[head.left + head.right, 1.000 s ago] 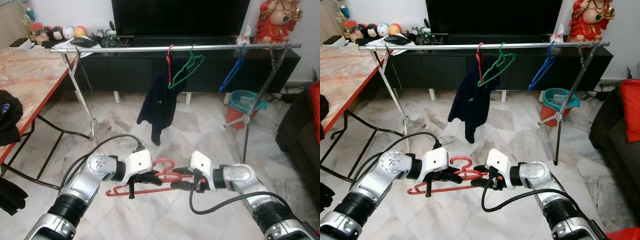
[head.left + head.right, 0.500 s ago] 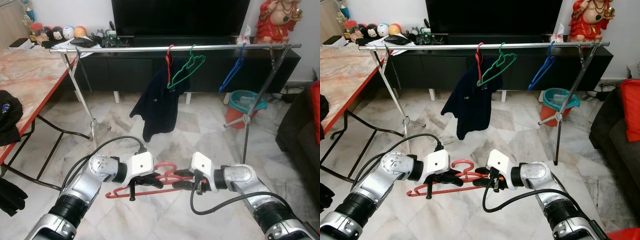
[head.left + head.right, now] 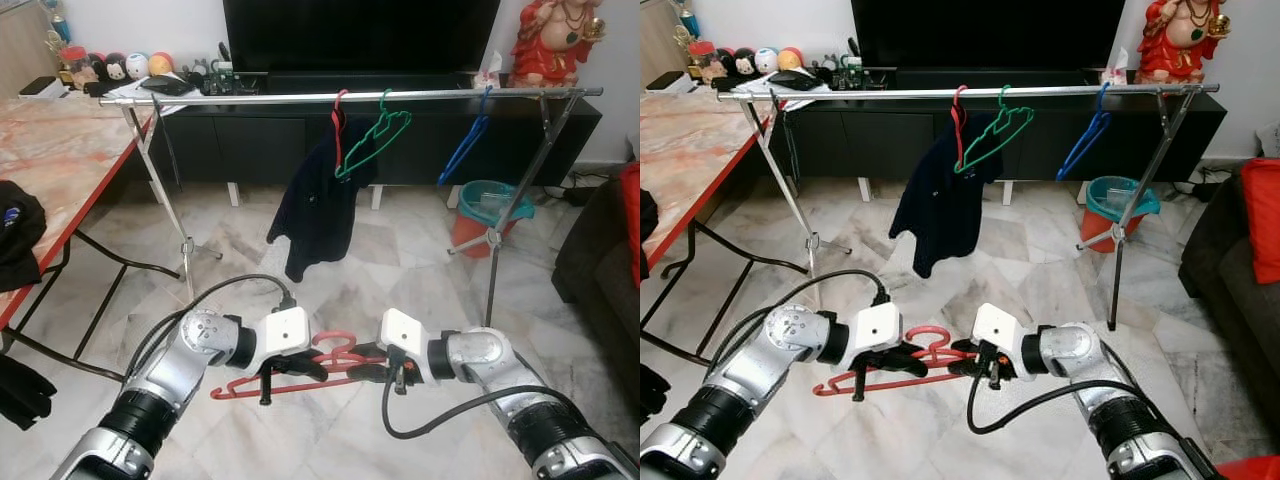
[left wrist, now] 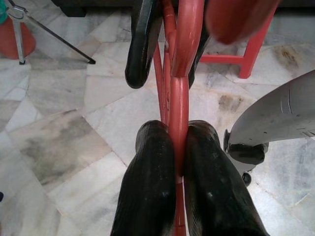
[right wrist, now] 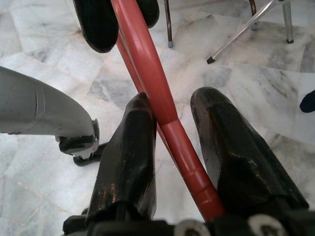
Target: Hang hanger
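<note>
A red hanger (image 3: 290, 377) lies level, low in front of me above the marble floor, held between both arms. My left gripper (image 3: 310, 367) is shut on it near the hook; in the left wrist view the two fingers (image 4: 152, 162) pinch the red bar (image 4: 178, 113). My right gripper (image 3: 366, 373) faces it from the other side. In the right wrist view its fingers (image 5: 133, 142) stand apart with the red bar (image 5: 147, 73) running between them, touching one finger only. Beyond stands the silver clothes rail (image 3: 260, 98).
On the rail hang a dark garment (image 3: 320, 205) on a red hanger, a green hanger (image 3: 372, 145) and a blue hanger (image 3: 465, 145). A marble-topped table (image 3: 50, 160) is at left, a teal and orange bucket (image 3: 488, 210) and a dark sofa (image 3: 600, 270) at right.
The dark garment on the rail has swung back and forth. Both grippers and the red hanger have stayed almost in place, dropping slightly.
</note>
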